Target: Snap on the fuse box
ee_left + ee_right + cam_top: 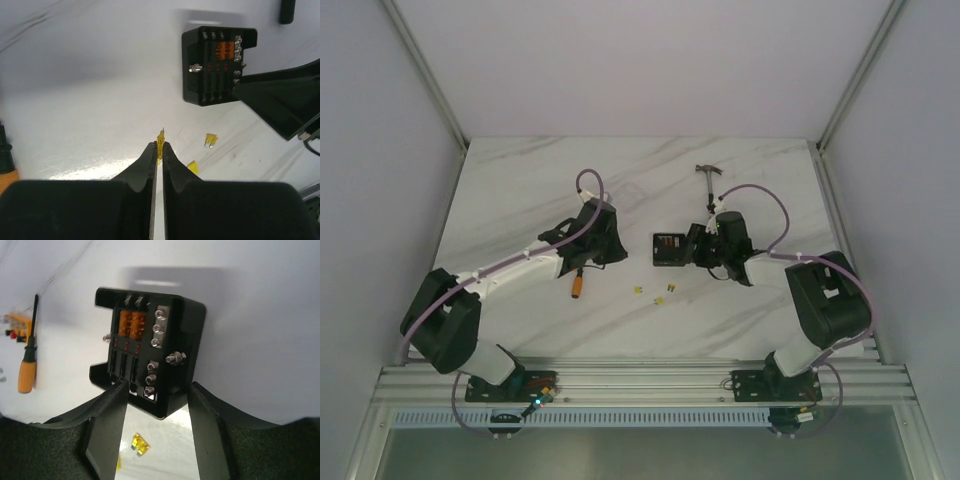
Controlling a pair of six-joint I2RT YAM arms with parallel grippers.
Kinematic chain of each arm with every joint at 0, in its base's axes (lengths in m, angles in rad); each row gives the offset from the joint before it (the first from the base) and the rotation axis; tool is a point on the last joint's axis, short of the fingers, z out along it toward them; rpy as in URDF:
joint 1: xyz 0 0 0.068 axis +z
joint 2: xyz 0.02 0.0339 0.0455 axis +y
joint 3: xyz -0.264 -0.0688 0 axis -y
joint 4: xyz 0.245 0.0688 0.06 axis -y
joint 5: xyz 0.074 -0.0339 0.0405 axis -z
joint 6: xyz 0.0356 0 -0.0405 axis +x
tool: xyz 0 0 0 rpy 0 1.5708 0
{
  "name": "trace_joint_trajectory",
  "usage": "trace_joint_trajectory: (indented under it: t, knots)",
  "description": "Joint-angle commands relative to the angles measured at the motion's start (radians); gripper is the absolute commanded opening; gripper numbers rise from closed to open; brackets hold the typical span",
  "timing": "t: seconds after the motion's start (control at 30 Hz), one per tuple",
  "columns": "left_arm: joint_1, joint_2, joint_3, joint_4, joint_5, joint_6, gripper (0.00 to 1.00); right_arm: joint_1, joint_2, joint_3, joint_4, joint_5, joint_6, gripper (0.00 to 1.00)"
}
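Observation:
The fuse box (669,248) is a small black square box lying flat mid-table, with two orange fuses in its slots (131,323); no clear lid shows. It also shows in the left wrist view (215,65). My right gripper (698,246) is open at the box's right side, its jaws straddling the box's near corner (157,390); whether they touch the box I cannot tell. My left gripper (611,246) is left of the box, shut on a small yellow fuse (160,142) held above the table.
Loose yellow fuses (659,300) lie just in front of the box; two show in the left wrist view (211,140) and one between my right jaws (139,443). An orange-handled screwdriver (577,285) lies under my left arm. A hammer (708,180) lies behind my right gripper.

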Motion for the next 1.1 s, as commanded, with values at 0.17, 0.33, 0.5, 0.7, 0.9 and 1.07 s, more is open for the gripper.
trace_joint_trajectory:
  t: [0.17, 0.33, 0.5, 0.7, 0.9, 1.07]
  knots:
    - [0.005, 0.074, 0.111, -0.084, 0.002, 0.085, 0.00, 0.093, 0.009, 0.003, 0.043, -0.077, 0.031, 0.59]
    - [0.003, 0.135, 0.196, -0.138, -0.012, 0.154, 0.00, 0.083, -0.041, 0.038, -0.049, -0.034, -0.035, 0.63]
    - [-0.008, 0.221, 0.306, -0.192, -0.016, 0.236, 0.00, 0.020, -0.082, 0.067, -0.130, 0.004, -0.098, 0.64]
    - [-0.044, 0.337, 0.432, -0.243, -0.045, 0.333, 0.00, -0.036, -0.043, 0.100, -0.149, 0.024, -0.128, 0.60]
    - [-0.055, 0.399, 0.494, -0.249, -0.038, 0.364, 0.00, -0.036, 0.034, 0.168, -0.183, 0.084, -0.185, 0.55]
    - [-0.061, 0.444, 0.535, -0.251, -0.033, 0.377, 0.00, -0.027, 0.096, 0.195, -0.180, 0.028, -0.221, 0.51]
